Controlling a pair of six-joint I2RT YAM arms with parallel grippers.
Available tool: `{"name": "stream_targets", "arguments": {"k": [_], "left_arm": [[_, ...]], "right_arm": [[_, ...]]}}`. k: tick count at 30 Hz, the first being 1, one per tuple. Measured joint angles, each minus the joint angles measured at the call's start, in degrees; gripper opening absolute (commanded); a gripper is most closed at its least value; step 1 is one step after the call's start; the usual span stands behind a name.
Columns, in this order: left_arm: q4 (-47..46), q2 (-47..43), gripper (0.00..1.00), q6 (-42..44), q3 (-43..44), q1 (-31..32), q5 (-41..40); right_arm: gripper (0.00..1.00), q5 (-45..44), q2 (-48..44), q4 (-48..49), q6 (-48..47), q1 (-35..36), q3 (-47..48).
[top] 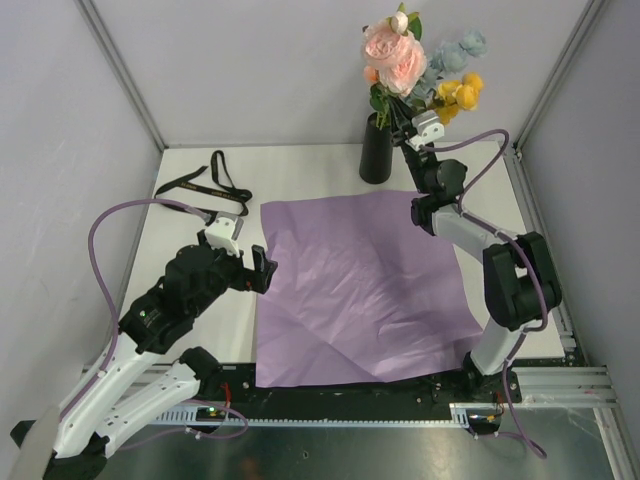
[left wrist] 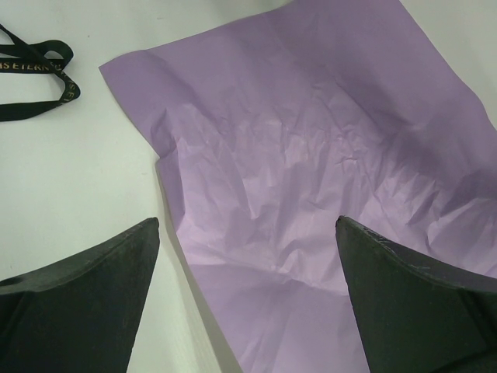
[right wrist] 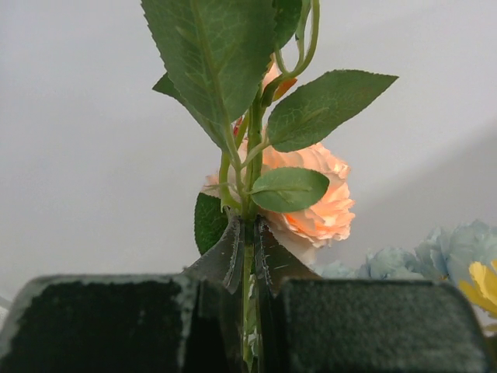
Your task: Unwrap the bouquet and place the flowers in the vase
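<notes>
The bouquet is out of its wrapping. Its flowers (top: 398,52), peach-pink roses with yellow and pale blue blooms, rise above the black vase (top: 376,152) at the back of the table. Their green stems run down into the vase's mouth. My right gripper (top: 408,128) is shut on the stems just above the vase. In the right wrist view a thin stem sits pinched in the right gripper (right wrist: 248,233) below a peach rose (right wrist: 314,203). My left gripper (top: 256,266) stands open, nothing in it, over the left edge of the purple paper (top: 360,285). The left wrist view shows the left gripper (left wrist: 248,229) above that edge.
The purple paper sheet (left wrist: 311,148) lies flat and crumpled across the middle of the white table (top: 210,320). The black ribbon (top: 212,182) lies loose at the back left; in the left wrist view the ribbon (left wrist: 39,81) is at upper left. Grey walls close in three sides.
</notes>
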State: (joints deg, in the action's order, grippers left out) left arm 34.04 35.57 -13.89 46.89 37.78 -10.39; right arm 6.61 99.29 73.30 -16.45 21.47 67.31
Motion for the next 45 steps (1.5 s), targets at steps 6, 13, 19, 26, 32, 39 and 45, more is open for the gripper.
{"name": "stream_targets", "arguments": {"k": [6, 13, 19, 26, 32, 39, 45], "left_arm": [[0.02, 0.02, 1.00, 0.02, 0.00, 0.00, -0.02], [0.00, 0.07, 1.00, 0.04, 0.00, 0.00, -0.04], [0.02, 0.17, 1.00, 0.39, 0.00, 0.00, -0.09], [0.02, 0.17, 1.00, 0.44, 0.00, 0.00, -0.09], [0.00, 0.20, 1.00, 0.44, 0.00, 0.00, -0.07], [0.00, 0.20, 1.00, 0.44, 0.00, 0.00, -0.07], [0.02, 0.20, 1.00, 0.44, 0.00, 0.00, -0.07]], "right_arm": [[0.00, 0.15, 3.54, 0.33, -0.11, -1.20, 4.00], [0.00, -0.48, 6.73, 1.14, 0.68, -2.23, 5.20], [0.00, -4.83, 10.43, 1.99, 2.69, -2.54, 5.53], [0.03, -10.43, 12.41, 2.58, 5.11, -2.54, 5.60], [0.02, -12.24, 12.48, -1.27, 5.95, -2.54, 5.60], [0.05, -12.24, 12.48, -5.49, 5.68, -2.54, 6.47], [0.16, -12.55, 12.48, -12.74, 5.70, -2.51, 9.55]]}}
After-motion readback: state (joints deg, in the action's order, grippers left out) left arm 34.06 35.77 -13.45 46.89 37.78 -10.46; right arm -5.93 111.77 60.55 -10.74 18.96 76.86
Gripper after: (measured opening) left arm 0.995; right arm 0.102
